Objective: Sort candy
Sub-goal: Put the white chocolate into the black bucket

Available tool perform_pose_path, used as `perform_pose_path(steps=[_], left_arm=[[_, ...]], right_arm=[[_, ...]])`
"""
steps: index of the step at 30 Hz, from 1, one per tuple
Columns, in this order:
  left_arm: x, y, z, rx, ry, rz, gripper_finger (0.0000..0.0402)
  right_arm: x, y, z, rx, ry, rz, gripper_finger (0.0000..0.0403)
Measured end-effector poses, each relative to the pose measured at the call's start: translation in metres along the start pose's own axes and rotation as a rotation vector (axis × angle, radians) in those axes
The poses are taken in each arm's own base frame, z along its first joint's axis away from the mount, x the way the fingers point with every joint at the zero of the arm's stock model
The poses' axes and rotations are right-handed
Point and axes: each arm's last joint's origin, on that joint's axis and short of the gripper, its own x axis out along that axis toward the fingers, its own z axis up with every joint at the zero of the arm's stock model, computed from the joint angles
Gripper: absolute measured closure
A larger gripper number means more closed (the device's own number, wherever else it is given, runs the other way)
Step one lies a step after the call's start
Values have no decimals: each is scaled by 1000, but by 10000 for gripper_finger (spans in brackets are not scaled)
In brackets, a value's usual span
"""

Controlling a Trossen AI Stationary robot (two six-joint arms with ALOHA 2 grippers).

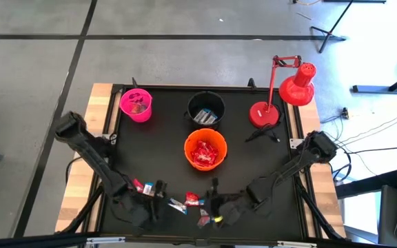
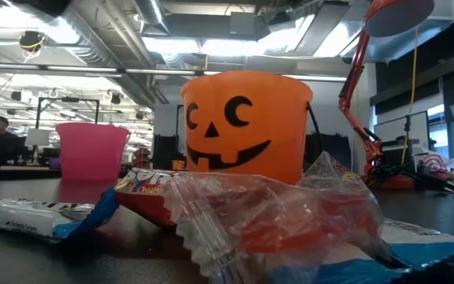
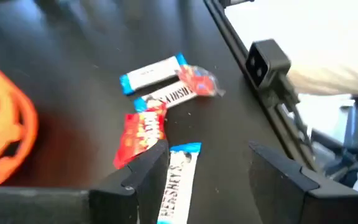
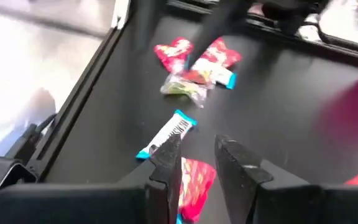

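An orange pumpkin bucket (image 1: 205,150) stands mid-table holding red packets. Both arms reach low over the near edge, where loose candy (image 1: 185,202) lies scattered. The left gripper (image 3: 207,171) hangs spread and empty above a blue-and-white bar (image 3: 178,185); the right gripper (image 4: 197,163) is part-open, empty, over a red packet (image 4: 193,185).

Grey concrete floor (image 1: 150,62) surrounds the table, crossed by dark seams toward ten o'clock. Bright daylight floods the two o'clock corner. Ceiling ducts (image 2: 132,31) and strip lights (image 2: 211,43) run overhead.
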Motion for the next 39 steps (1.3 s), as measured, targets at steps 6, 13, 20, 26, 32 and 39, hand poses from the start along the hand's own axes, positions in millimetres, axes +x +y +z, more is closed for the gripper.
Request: perform_pose_path(steps=[6,13,20,26,32,39], left_arm=[[-31,11,-28,-130,-129,-26,215],[-56,22,-49,-329,-394,-41,217],[-56,32,-52,-408,-432,48,217],[-54,35,-51,-394,-432,68,217],[-53,37,-49,-408,-441,68,217],[-51,42,-48,-421,-449,106,218]], right_arm=[[17,12,17,-190,129,52,308],[42,25,8,-303,208,77,308],[61,34,-2,-389,220,110,297],[70,38,-7,-439,226,94,219],[70,36,-3,-475,202,39,152],[71,37,3,-458,141,31,149]])
